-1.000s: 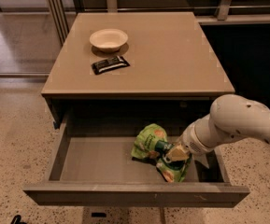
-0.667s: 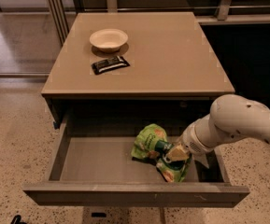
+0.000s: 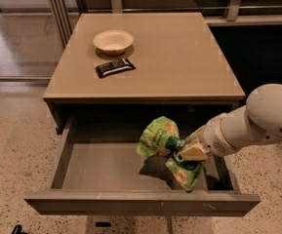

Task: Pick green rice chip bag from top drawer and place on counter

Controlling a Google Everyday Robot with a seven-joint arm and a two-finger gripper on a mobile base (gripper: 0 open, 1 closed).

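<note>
From my single camera view I look down on a grey cabinet with its top drawer point(image 3: 101, 168) pulled out toward me. The white arm point(image 3: 260, 121) reaches in from the right, and its pincer point(image 3: 188, 151) sits over the right half of the drawer, below the level of the worktop point(image 3: 179, 57).

The pincer is clamped on the green rice chip bag point(image 3: 156, 136), gripping it about halfway along its length. The crumpled light green upper part of the bag sticks up and to the left of the pincer. The lower end, with its orange patches, hangs down toward the drawer's front right corner. A dark shadow point(image 3: 155, 170) lies on the flat grey drawer bottom just under the bag. From that I read the bag as raised off the bottom, though I cannot tell whether its lowest tip touches. The bag is inside the drawer's outline, between the front panel and the cabinet's dark opening.

On the tan worktop, toward the back left, stands a shallow pale bowl point(image 3: 113, 40). Just in front of it lies a small black wrapped bar point(image 3: 114, 67), tilted a little and apart from the bowl. Both are well away from the arm. Speckled floor point(image 3: 13, 145) shows to the left of the cabinet.
</note>
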